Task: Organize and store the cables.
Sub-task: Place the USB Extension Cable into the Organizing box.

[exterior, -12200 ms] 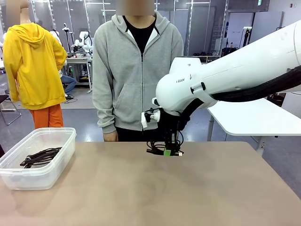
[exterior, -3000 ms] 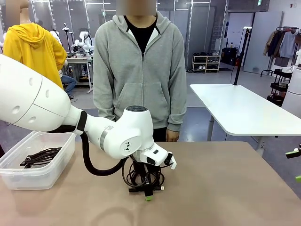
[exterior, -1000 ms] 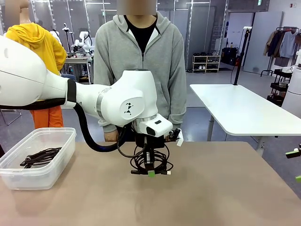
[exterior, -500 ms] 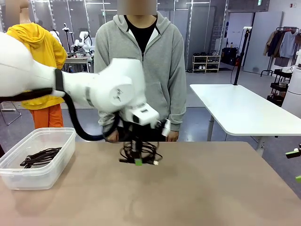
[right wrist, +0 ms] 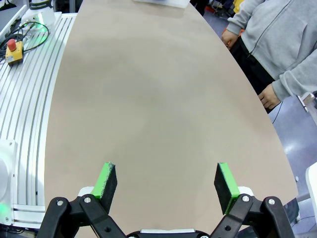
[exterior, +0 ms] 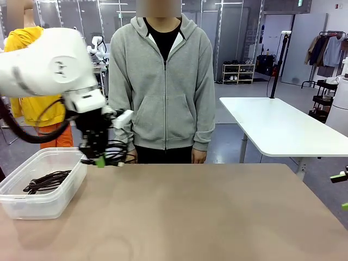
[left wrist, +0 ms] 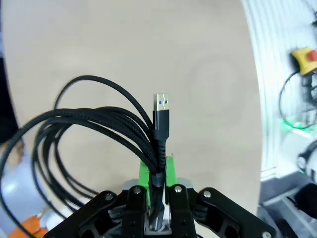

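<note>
My right gripper hangs nearest me over bare tabletop, jaws spread wide and holding nothing, parked clear of the work, I judge. My left gripper has its jaws clamped on a coiled black cable (USB plug jutting past the pads), carried in the air just at the far right corner of the clear plastic bin at the tabletop's left end. That bin already holds another black cable bundle.

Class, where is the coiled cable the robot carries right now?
In the front view, the coiled cable hangs from the left gripper, above the table's left side, beside the clear bin.
</note>
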Action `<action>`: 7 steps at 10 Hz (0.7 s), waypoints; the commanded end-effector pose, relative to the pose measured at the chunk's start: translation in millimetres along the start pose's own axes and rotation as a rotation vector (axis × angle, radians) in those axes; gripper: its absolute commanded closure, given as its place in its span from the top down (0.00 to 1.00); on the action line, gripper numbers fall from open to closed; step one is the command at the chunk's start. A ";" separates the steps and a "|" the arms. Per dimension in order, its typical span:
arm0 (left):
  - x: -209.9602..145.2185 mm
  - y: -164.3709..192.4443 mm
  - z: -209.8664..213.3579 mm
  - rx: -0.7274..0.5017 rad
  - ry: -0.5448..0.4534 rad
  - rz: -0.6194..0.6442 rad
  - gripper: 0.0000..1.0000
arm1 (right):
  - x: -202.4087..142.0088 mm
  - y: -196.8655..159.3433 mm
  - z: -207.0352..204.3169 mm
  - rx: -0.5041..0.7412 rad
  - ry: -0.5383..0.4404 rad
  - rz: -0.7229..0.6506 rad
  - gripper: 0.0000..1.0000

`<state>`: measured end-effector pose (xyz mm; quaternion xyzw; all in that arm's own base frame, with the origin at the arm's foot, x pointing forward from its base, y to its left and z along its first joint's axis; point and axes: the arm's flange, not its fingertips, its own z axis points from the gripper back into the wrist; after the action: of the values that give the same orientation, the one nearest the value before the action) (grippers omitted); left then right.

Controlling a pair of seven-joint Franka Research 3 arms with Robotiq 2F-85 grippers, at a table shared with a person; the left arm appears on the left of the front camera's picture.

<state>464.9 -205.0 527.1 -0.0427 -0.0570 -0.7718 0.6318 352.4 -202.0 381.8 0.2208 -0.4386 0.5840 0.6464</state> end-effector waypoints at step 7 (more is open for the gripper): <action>-174.1 -50.1 15.1 0.145 -0.080 0.524 0.15 | 4.1 2.3 0.9 0.016 0.007 -0.027 1.00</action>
<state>448.1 -15.9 519.5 -0.0509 -0.0997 -0.5900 0.7996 352.3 -202.1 381.9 0.2208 -0.4386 0.5839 0.6465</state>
